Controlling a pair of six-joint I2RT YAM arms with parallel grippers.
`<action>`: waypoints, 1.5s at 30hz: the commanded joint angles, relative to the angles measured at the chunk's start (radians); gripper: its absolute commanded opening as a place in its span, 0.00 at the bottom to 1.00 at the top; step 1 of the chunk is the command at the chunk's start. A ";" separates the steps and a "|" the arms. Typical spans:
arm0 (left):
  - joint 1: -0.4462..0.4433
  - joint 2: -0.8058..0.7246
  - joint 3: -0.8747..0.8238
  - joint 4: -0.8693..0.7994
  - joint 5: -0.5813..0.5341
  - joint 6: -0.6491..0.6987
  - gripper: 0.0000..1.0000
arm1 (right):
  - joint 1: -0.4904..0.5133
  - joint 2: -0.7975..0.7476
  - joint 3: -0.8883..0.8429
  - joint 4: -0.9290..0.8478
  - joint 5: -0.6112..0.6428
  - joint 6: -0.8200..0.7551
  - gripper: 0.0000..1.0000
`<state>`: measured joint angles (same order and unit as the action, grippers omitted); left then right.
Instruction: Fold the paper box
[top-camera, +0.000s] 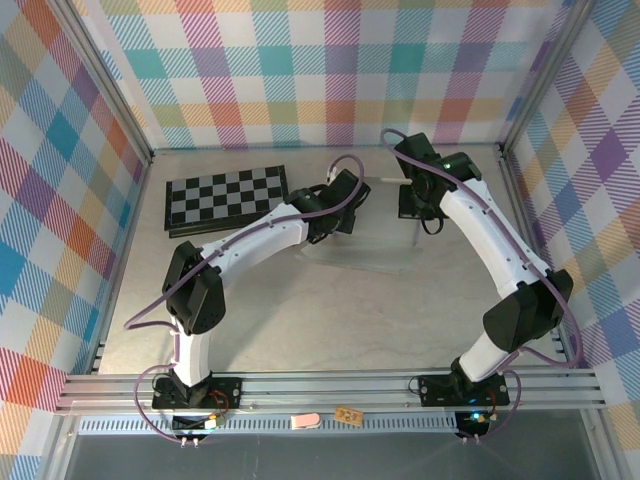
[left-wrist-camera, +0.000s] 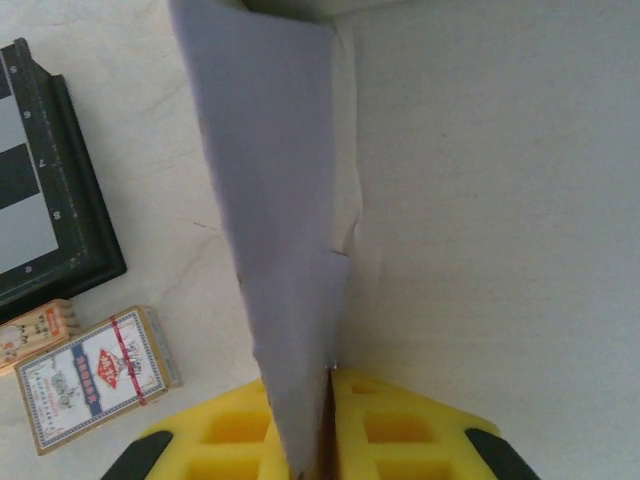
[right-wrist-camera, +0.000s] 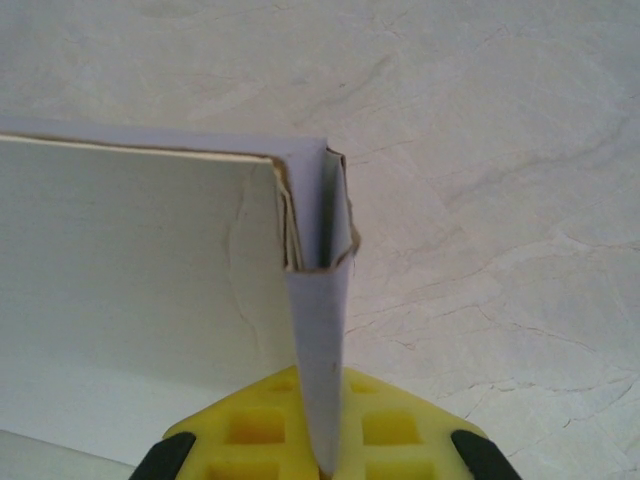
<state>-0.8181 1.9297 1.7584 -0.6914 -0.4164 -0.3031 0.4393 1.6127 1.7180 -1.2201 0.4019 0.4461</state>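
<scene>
The paper box (top-camera: 385, 240) sits at the middle back of the table, between my two grippers. In the left wrist view its lavender side wall (left-wrist-camera: 270, 200) stands upright, with the cream inside face to the right. My left gripper (left-wrist-camera: 328, 385) is shut on that wall's edge, its yellow pads (left-wrist-camera: 395, 425) pressed to either side. In the right wrist view a folded lavender wall (right-wrist-camera: 322, 330) meets the cream inner panel (right-wrist-camera: 130, 250) at a corner, and my right gripper (right-wrist-camera: 330, 400) is shut on the fold. From above, the left gripper (top-camera: 345, 215) and the right gripper (top-camera: 415, 205) hold opposite ends.
A black-and-white checkerboard (top-camera: 225, 198) lies at the back left, close to the left gripper; its dark frame (left-wrist-camera: 85, 200) appears in the left wrist view. A small patterned card pack (left-wrist-camera: 90, 378) and a small wooden block (left-wrist-camera: 35, 335) lie beside it. Plaid walls enclose the table.
</scene>
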 joint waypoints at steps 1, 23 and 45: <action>0.008 0.020 0.022 -0.079 -0.111 -0.010 0.07 | 0.005 -0.034 0.000 -0.023 0.022 0.014 0.00; 0.072 -0.165 -0.126 0.207 0.294 0.037 0.54 | 0.006 -0.035 0.012 -0.027 0.002 0.014 0.00; 0.180 -0.069 -0.095 0.161 0.569 0.068 0.48 | 0.004 -0.024 0.034 -0.032 -0.003 0.010 0.00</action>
<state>-0.6323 1.8355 1.6211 -0.5018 0.1486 -0.2638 0.4461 1.6108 1.7184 -1.2362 0.4065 0.4564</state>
